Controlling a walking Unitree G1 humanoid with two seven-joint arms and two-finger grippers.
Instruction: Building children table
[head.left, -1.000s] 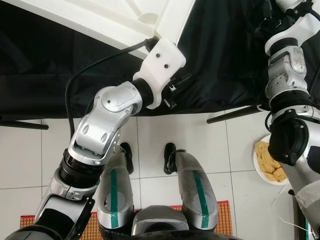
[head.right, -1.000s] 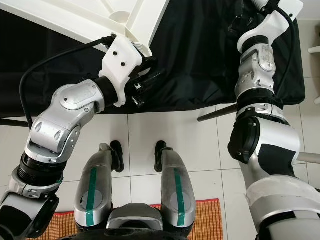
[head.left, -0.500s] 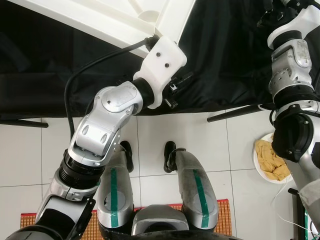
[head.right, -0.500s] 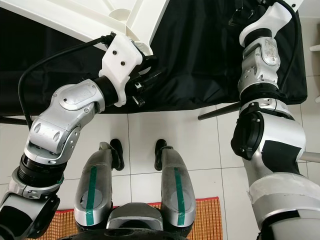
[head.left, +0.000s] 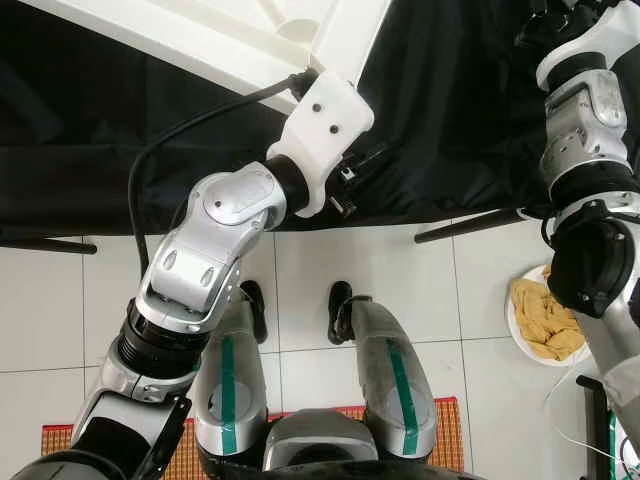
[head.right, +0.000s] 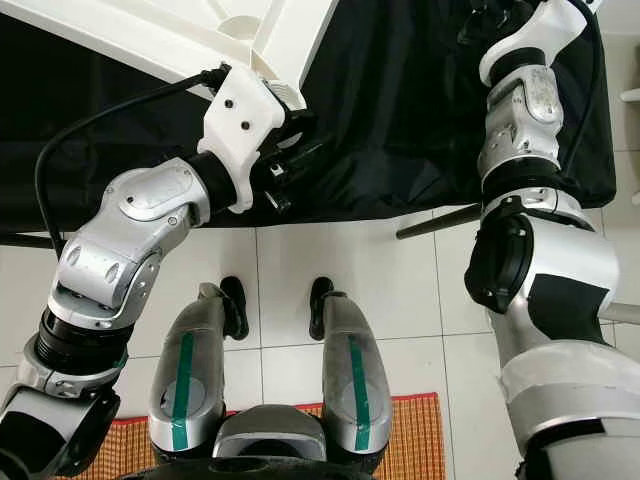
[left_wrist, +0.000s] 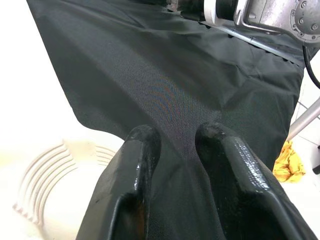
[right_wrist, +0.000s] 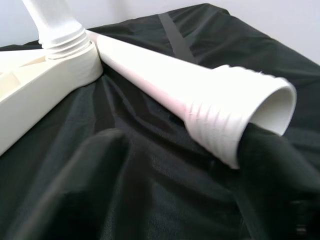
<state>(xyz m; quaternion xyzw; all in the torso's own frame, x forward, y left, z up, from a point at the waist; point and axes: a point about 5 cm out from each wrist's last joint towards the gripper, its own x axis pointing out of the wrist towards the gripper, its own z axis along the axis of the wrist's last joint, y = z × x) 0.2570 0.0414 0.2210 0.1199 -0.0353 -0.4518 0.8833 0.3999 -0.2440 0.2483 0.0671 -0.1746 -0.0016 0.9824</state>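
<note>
The white children's table top (head.left: 250, 40) lies upside down on a black cloth (head.left: 450, 120). My left arm (head.left: 225, 215) reaches to its near corner. The left gripper (left_wrist: 180, 137) hovers over the cloth beside the ribbed corner socket (left_wrist: 45, 180), fingers close together with nothing between them. In the right wrist view a loose white tapered leg (right_wrist: 165, 80) lies on the cloth, its threaded open end toward me. The right gripper (right_wrist: 185, 137) is open, and one finger (right_wrist: 280, 175) is at that end. Another leg (right_wrist: 55, 20) stands in a corner socket of the table (right_wrist: 45, 75).
The cloth's edge hangs just ahead of my feet (head.left: 340, 310) on white floor tiles. A dark bar (head.left: 470, 227) sticks out from under it at the right. A white plate with a yellow rag (head.left: 540, 320) sits on the floor at the right, and a woven mat (head.left: 180, 450) lies beneath me.
My right arm has shifted a little further forward over the cloth. The left arm has stayed at the table's corner.
</note>
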